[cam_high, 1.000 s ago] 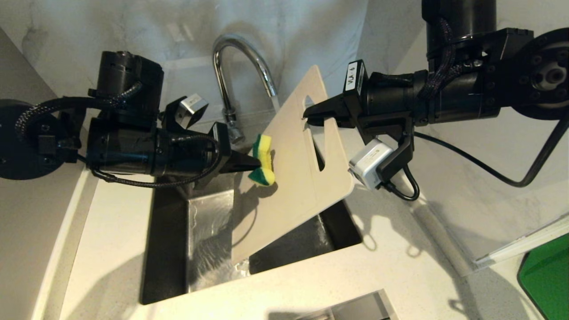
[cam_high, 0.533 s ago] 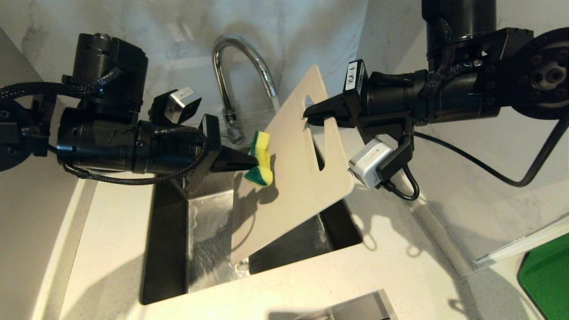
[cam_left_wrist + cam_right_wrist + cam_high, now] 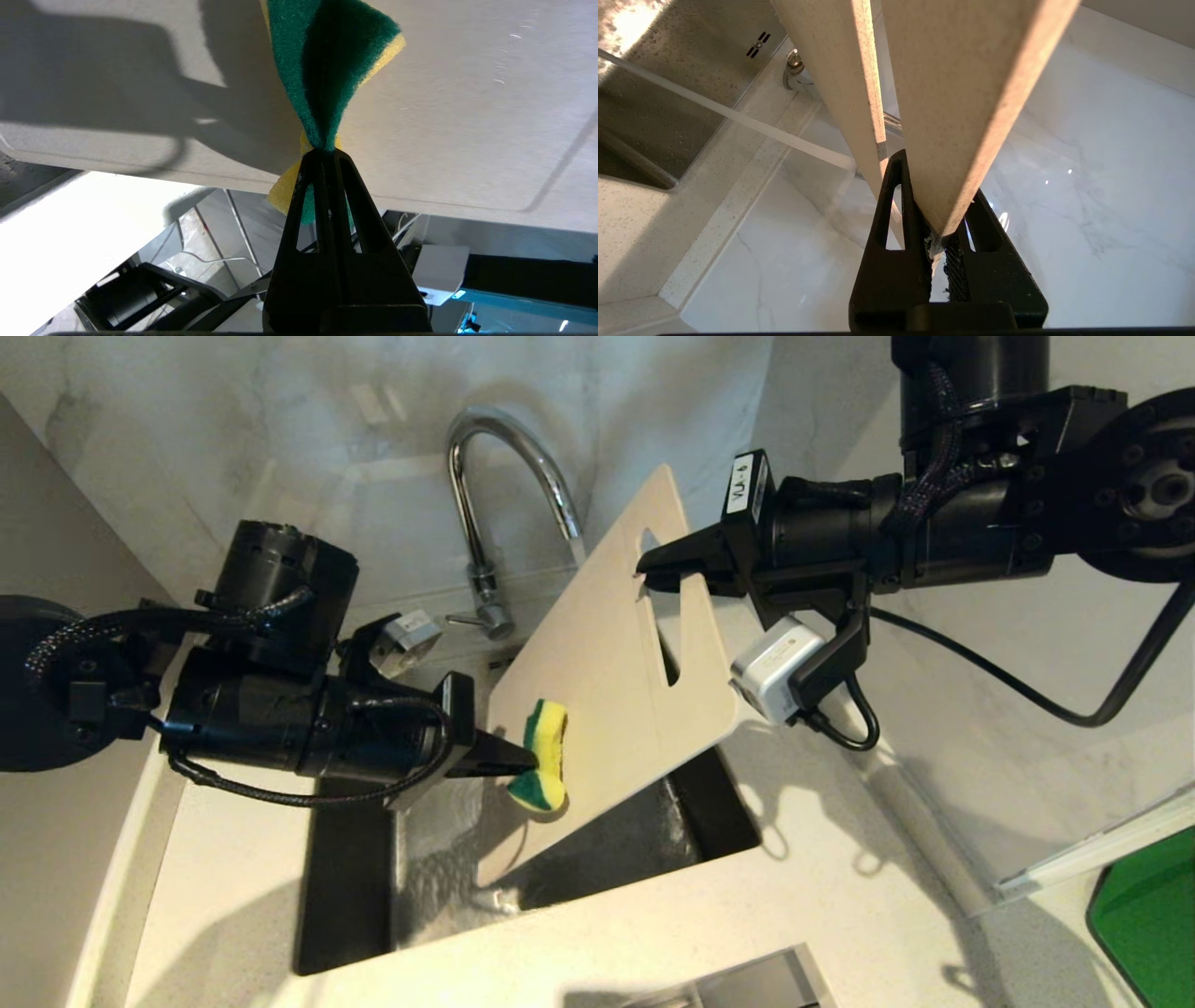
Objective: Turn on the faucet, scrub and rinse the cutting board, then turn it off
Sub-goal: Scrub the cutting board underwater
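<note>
The cream cutting board (image 3: 616, 644) hangs tilted over the sink, its low corner near the basin. My right gripper (image 3: 649, 571) is shut on the strip beside its handle slot; the right wrist view shows the board's edge (image 3: 966, 93) pinched between the jaws of my right gripper (image 3: 936, 233). My left gripper (image 3: 527, 763) is shut on a green-yellow sponge (image 3: 543, 773), pressed against the board's lower part. In the left wrist view the sponge (image 3: 327, 70) folds out of my left gripper (image 3: 322, 151) against the board (image 3: 467, 116). The chrome faucet (image 3: 509, 457) arches behind the board, and water (image 3: 728, 116) runs from it.
The steel sink (image 3: 355, 859) is set in a pale speckled countertop (image 3: 653, 933), and water splashes on its floor. A marble wall stands close behind the faucet. The faucet's side lever (image 3: 462, 618) points left. A green object (image 3: 1148, 915) lies at the far right.
My left gripper has slid the sponge down the board, from its upper-left edge toward the lower edge. The right gripper has kept its hold.
</note>
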